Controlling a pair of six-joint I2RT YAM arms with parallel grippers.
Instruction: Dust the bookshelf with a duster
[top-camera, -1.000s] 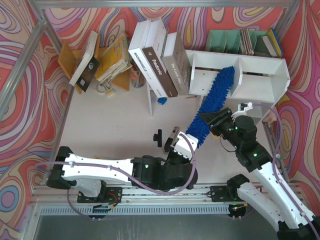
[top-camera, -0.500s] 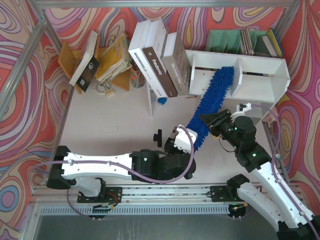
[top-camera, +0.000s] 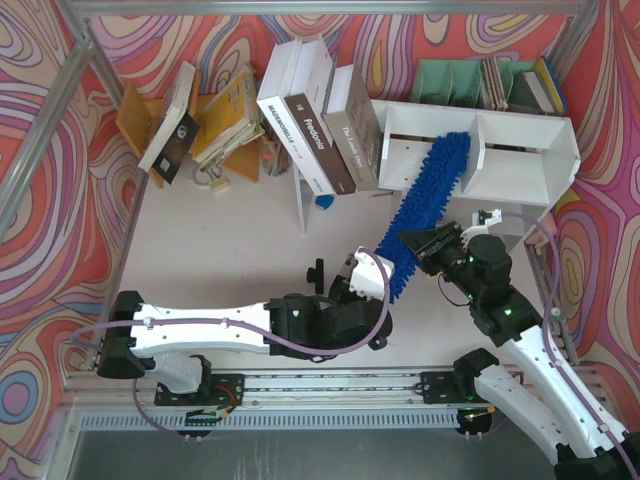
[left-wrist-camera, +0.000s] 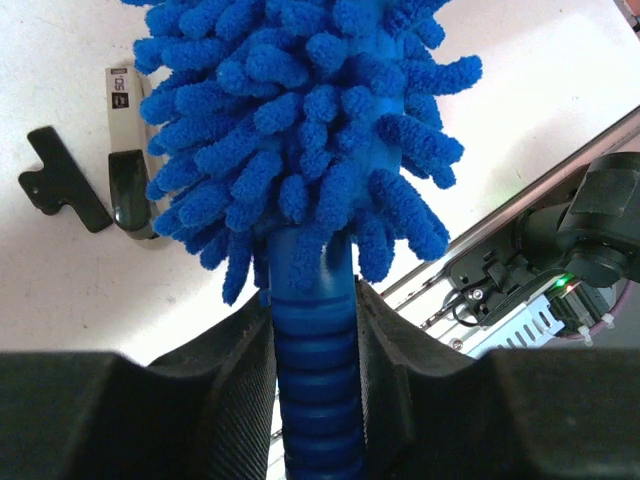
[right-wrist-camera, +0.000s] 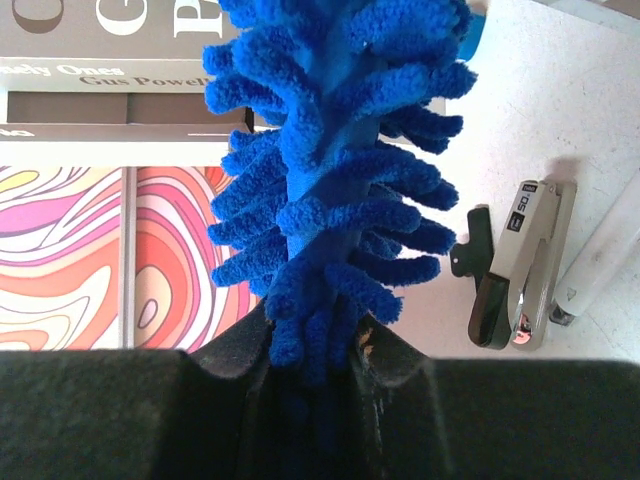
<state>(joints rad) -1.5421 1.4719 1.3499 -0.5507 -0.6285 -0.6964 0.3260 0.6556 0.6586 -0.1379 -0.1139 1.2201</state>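
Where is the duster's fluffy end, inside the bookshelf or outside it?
Inside: the far end of the duster lies in the left compartment of the bookshelf, beside its divider; the handle end is outside.

White table (top-camera: 220, 240): bookshelf (top-camera: 515, 175) far right, green rack (top-camera: 450, 80) behind it, stapler (right-wrist-camera: 522, 262) and black clip (top-camera: 317, 270) near centre.

Duster (right-wrist-camera: 330, 190): blue chenille, centre frame, bottom to top.
Right gripper (right-wrist-camera: 315, 345): black jaws pinched on its fluffy strands, bottom centre.
Stapler (right-wrist-camera: 520, 265): black-and-silver, lying on white table (right-wrist-camera: 570, 110), right.
Books (right-wrist-camera: 100, 60): spines, upper left.
Swirl-patterned panel (right-wrist-camera: 110, 260): lower left, possibly a wall.
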